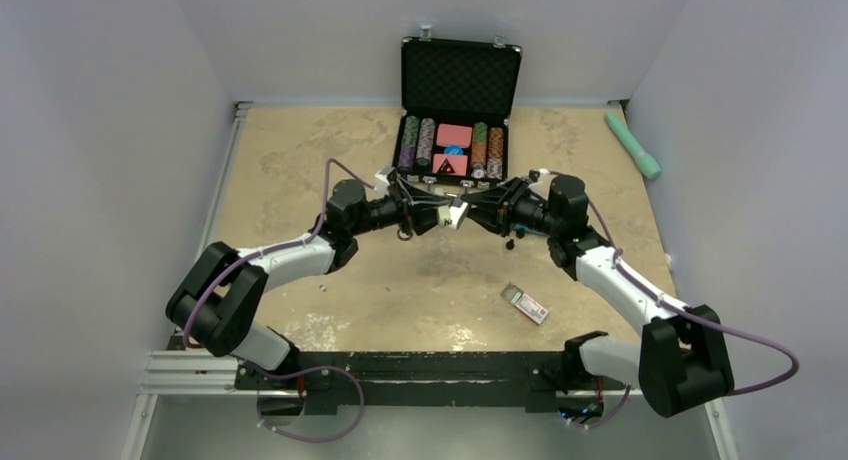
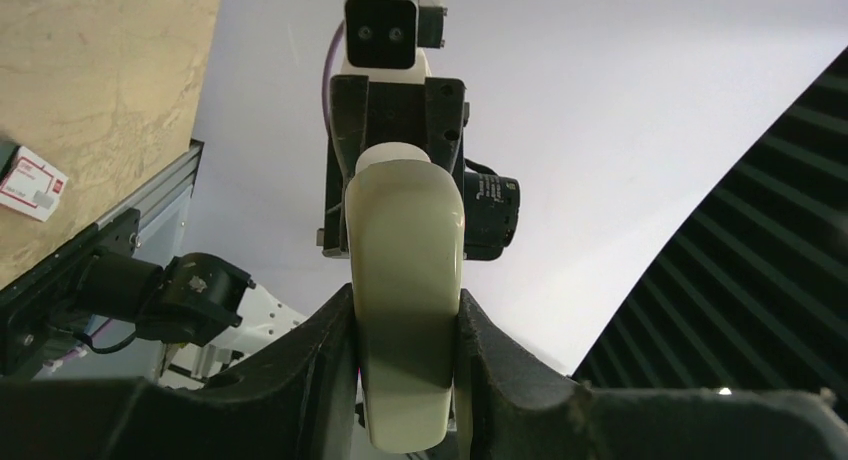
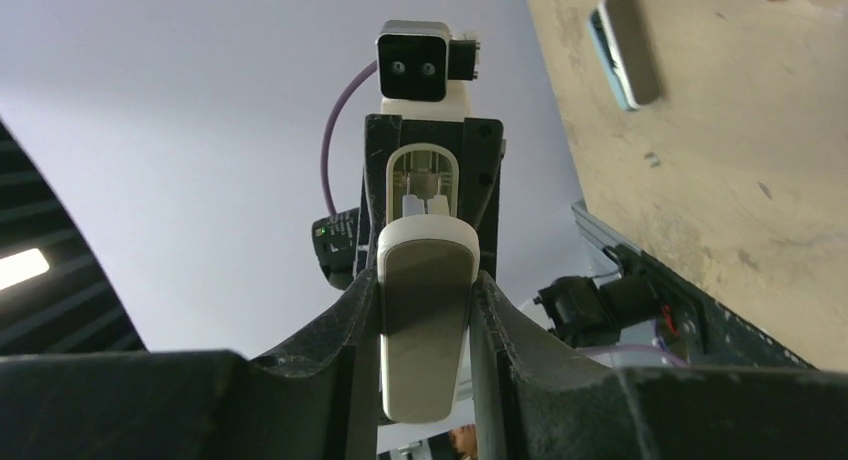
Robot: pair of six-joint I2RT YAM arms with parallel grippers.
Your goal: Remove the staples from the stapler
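Observation:
The cream stapler (image 1: 458, 212) is held in the air above the middle of the table, between both grippers, which face each other. My left gripper (image 1: 444, 214) is shut on one end; in the left wrist view (image 2: 408, 320) the smooth cream body (image 2: 405, 280) is pinched between both fingers. My right gripper (image 1: 476, 210) is shut on the other end; in the right wrist view (image 3: 425, 300) a grey, white-rimmed part (image 3: 425, 320) sits between the fingers, with an open slot (image 3: 422, 180) beyond it. No loose staples show.
A red-and-white staple box (image 1: 525, 303) lies on the table near the right arm, also in the left wrist view (image 2: 30, 183). An open poker-chip case (image 1: 460, 100) stands at the back. A mint-green tool (image 1: 633, 143) lies by the right wall. A small grey flat object (image 3: 625, 48) lies on the table.

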